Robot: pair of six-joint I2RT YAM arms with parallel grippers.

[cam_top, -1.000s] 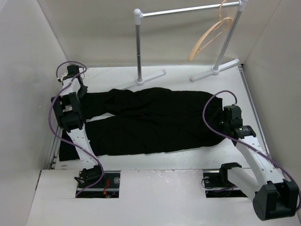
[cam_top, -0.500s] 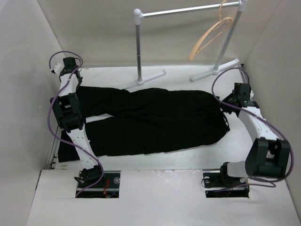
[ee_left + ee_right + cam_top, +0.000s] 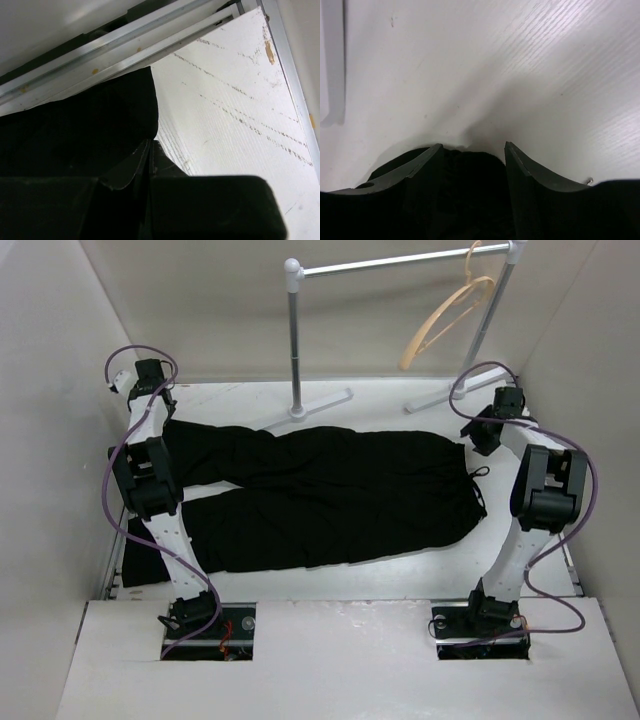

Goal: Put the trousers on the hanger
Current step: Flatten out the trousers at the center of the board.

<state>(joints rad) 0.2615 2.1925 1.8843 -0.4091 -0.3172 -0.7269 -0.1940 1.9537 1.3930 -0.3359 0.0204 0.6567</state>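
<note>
The black trousers (image 3: pixel 330 490) lie flat across the table, waist to the right and legs to the left. My left gripper (image 3: pixel 161 416) is at the far leg's cuff. In the left wrist view its jaws (image 3: pixel 151 142) are shut with the black fabric's (image 3: pixel 90 120) edge pinched between them. My right gripper (image 3: pixel 484 438) is at the far corner of the waist. In the right wrist view it (image 3: pixel 472 146) is open, with black fabric (image 3: pixel 472 172) lying between the fingers. The tan wooden hanger (image 3: pixel 445 320) hangs on the rail at the back right.
The white-and-grey rail stand (image 3: pixel 400 260) stands at the back, its feet (image 3: pixel 320 405) on the table just beyond the trousers. White walls close in on the left, right and back. A metal edge strip (image 3: pixel 125 45) runs along the table's left side.
My right arm swung from the near right side to the far corner of the waist. My left gripper rose a little with the leg cuff, then held still.
</note>
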